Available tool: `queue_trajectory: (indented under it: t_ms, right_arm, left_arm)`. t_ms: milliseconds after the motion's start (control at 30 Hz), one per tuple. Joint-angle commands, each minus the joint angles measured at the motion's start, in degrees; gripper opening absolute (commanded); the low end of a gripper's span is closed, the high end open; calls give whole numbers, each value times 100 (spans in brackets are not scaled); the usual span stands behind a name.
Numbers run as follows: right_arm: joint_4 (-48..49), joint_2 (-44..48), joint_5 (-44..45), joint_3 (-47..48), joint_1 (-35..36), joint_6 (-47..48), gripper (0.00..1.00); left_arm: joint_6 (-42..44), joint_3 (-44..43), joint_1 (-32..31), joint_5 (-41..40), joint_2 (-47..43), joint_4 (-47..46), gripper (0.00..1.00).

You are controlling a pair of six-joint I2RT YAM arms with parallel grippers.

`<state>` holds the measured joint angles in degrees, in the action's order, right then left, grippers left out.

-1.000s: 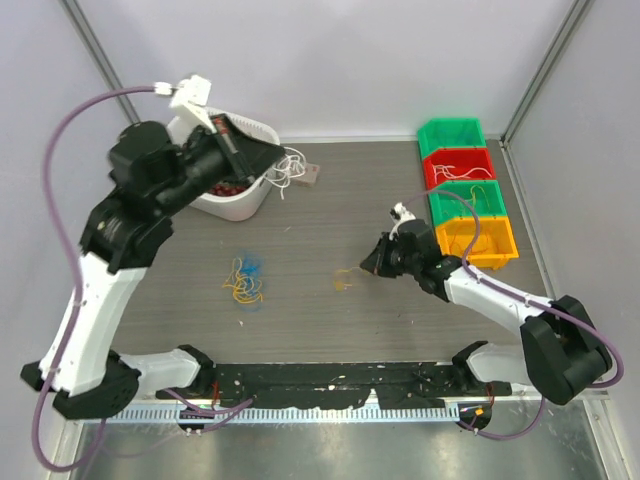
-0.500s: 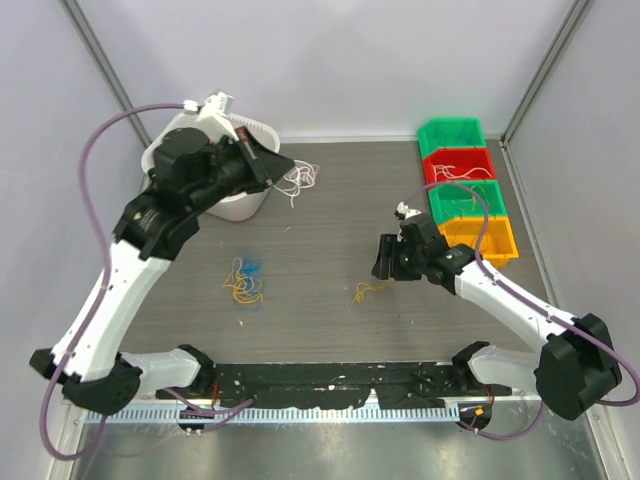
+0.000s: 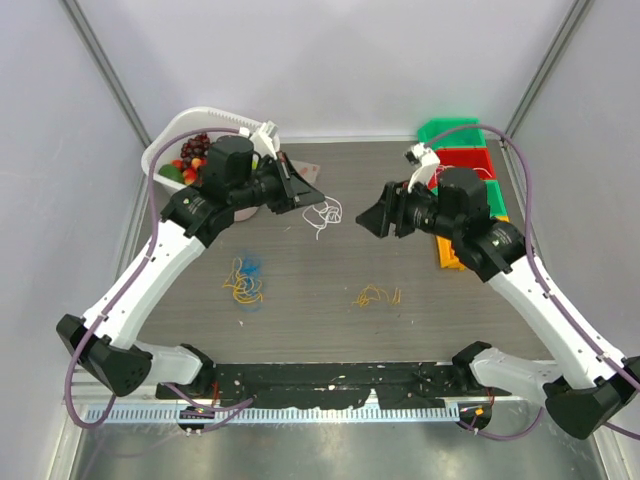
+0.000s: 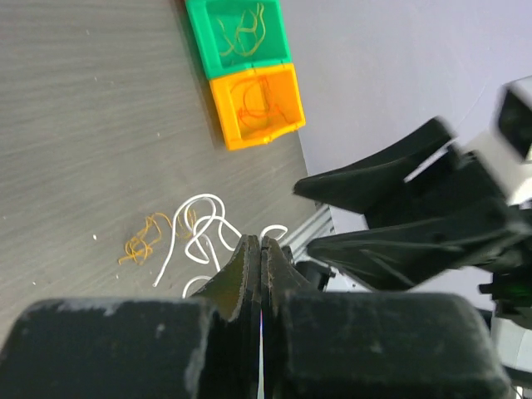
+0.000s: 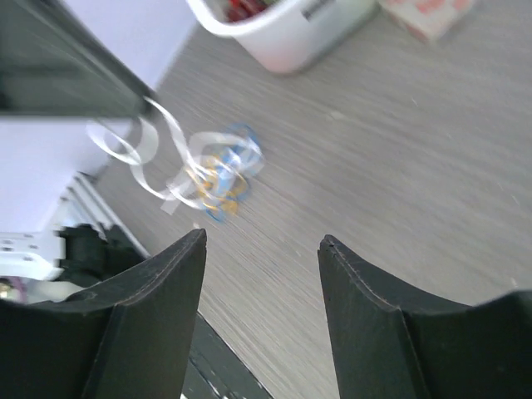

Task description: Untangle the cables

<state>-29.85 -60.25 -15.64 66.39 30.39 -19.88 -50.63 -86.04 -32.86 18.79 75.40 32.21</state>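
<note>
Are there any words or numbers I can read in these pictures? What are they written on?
No text can be read anywhere.
Grey label on the white tub: too blurred to read.
Reddish print on the small box beside it: too blurred to read.
Green bin and orange bin: no writing shows.

Spread right claw [image 5: 262, 241] over grey table [image 5: 374, 150]; white curly cable [image 5: 172, 125] aloft beside blue-yellow cable tangle [image 5: 224, 174]
</note>
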Motion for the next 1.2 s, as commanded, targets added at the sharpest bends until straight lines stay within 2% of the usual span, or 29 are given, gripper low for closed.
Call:
queue_trajectory:
  t_ms: [0,367,467,533,600,633,700,800,900,1067,1167]
  right_arm:
    - [927,-399,-1001,602,28,-341,59]
    - [1630,-831,-1741,621,98,-771,46]
    - [1649,-909,-1811,551,125,-798,38]
    - [1666,-936,-1872,498,160,-807,31]
    - [1684,-919,-1847,454,169,-833,13]
    - [1666,-892,-1742,462,178,-860,1]
    - [1640,-840,-1653,463,169,-895,1]
    - [1998,-725,-1697,305,160,-1253,1]
    - [2386,-594,-1767,59,151,-1632,1]
    - [2922,-497,-1899,-117,81,-2204,1]
    - [3160,-453,-1925,-74,11,-2424,1]
  left_arm:
    - [-61,122,-1,661,2,-338,0]
    - [9,79,-1,846,10,-364,0]
    - [9,35,8,907,54,-390,0]
    - [1,8,8,977,89,-460,0]
    - [18,-1,8,1030,89,-531,0]
    - [36,8,17,1039,72,-549,0]
    - [-60,192,113,1109,-33,-749,12]
    - [-516,850,367,1189,-445,-1539,44]
    - [-1175,1685,631,1163,-911,-2348,59]
    - [-1300,2529,773,1118,-1369,-2860,62]
    - [-1300,2908,773,1057,-1615,-3087,49]
